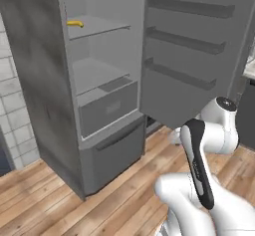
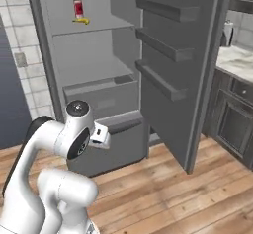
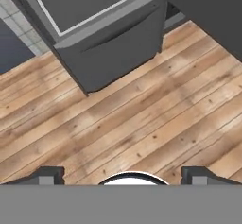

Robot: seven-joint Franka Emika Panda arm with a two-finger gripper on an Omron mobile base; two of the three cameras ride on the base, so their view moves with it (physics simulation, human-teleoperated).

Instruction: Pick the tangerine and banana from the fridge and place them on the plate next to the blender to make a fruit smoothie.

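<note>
Banana [image 1: 75, 24] lay on an upper shelf at the left of the open fridge [image 1: 45, 90], beside a red-labelled bottle [image 2: 77, 2]. High over the wooden floor [image 3: 142, 124], the gripper [image 3: 124, 176] hung spread wide, holding nothing.

An open grey fridge [image 1: 60, 105] stands on a wooden floor [image 3: 142, 124]. On its upper shelf [image 2: 99, 28] lie a banana [image 1: 75, 24] and an upright bottle [image 2: 77, 3].
</note>
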